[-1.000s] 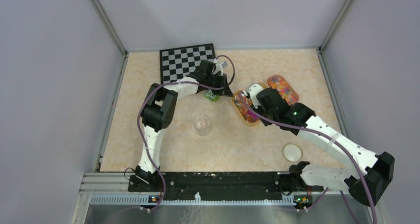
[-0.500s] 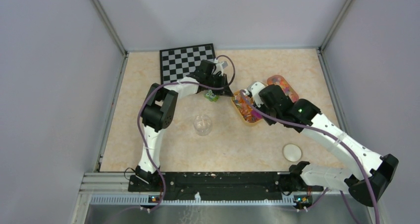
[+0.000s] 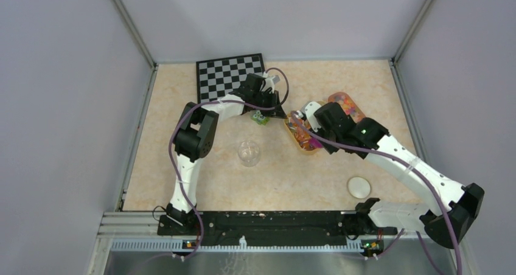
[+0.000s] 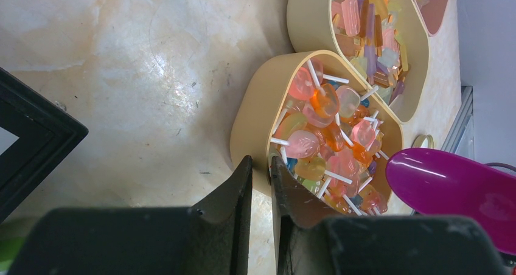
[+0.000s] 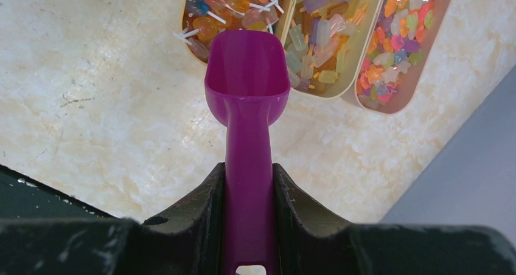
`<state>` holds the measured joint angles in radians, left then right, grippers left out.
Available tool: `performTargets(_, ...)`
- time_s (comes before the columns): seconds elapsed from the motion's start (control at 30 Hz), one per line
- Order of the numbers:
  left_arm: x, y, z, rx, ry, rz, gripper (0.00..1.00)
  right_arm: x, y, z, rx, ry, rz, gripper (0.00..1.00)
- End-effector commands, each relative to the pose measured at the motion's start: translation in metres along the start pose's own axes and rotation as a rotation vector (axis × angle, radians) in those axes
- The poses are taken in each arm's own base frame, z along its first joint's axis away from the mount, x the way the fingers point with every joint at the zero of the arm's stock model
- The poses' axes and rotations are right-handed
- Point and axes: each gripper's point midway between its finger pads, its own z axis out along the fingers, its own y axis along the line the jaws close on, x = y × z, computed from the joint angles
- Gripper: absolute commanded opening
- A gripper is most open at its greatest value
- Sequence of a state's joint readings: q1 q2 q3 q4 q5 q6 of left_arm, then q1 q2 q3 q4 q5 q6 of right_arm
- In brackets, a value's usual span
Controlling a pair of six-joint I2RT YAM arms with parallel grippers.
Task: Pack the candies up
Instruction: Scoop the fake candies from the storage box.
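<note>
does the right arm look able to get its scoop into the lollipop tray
Probably yes: the scoop hangs by the open lollipop tray, whose wall the left gripper only pinches.

- The table is bare between the clear cup and the white lid.
- The left gripper and the green block crowd the candy tray's left side.

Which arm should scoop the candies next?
Right. Its hand grips the scoop, whose empty bowl is right by the candies. The left hand is pinching the tray by its rim.
</note>
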<state>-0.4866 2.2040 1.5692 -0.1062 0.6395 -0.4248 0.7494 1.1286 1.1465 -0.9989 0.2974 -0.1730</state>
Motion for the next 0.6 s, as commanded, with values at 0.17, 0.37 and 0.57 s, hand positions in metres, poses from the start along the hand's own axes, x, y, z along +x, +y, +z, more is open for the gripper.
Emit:
performTargets(0.17,0.004,0.003,0.006,-0.012,0.017,-0.008,0.2,-0.017,0.002,0.022,0.001,-0.016,0.001,0.0)
performTargets(0.37,0.009,0.001,0.009,-0.013,0.028,-0.015,0.2,-0.019,0.002,0.038,0.03,-0.033,0.01,0.0)
performTargets(0.57,0.01,0.0,0.009,-0.015,0.03,-0.01,0.19,-0.015,0.005,0.052,0.04,-0.048,0.028,0.0)
